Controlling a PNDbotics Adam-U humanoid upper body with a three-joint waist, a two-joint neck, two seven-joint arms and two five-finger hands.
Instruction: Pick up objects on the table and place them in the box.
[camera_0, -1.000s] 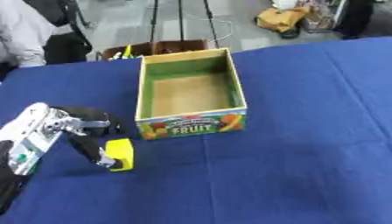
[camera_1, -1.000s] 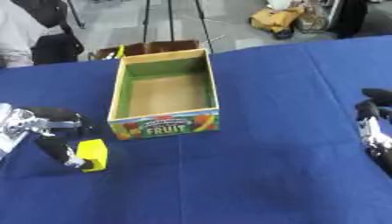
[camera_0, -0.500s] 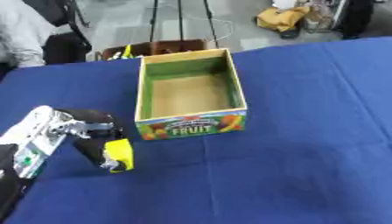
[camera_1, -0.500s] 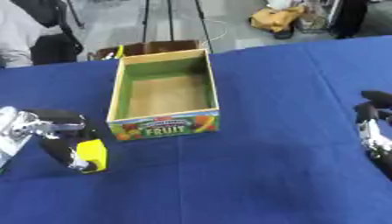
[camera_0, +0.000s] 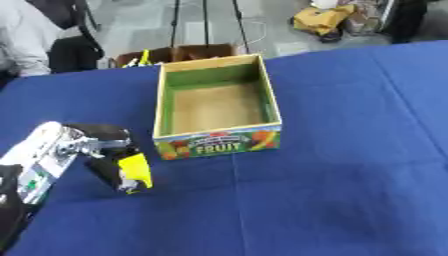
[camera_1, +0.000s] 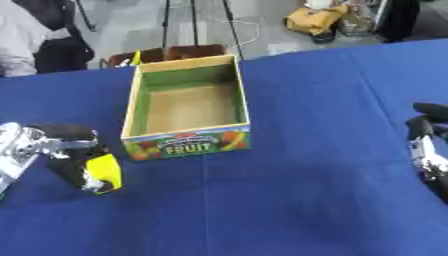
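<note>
**Yellow object in the left hand, box standing open**

Here's the box (camera_0: 217, 111), a cardboard fruit carton sitting toward the far middle of the desk (camera_0: 350, 175), green on its inner walls, bare brown on its floor, and nothing visible inside it. The near panel carries pictures of fruit and the word FRUIT.

Down at the near left, the left hand (camera_0: 103, 159) has its dark fingers curled around a small yellow object (camera_0: 136, 171), a blocky bright-yellow piece with a dark patch low on its edge. It sits just left of and nearer than the box's near-left corner, apart from the carton, low over the cloth; whether it touches the desk I cannot tell.

Over at the right edge, in the right eye view, the right hand (camera_1: 425, 142) shows only in part, and its fingers I cannot make out.

The desk wears a deep blue cloth. Beyond its far edge: grey floor, tripod legs (camera_0: 206, 22), a brown carton (camera_0: 179, 53) and a yellow bag (camera_0: 322, 19).
</note>
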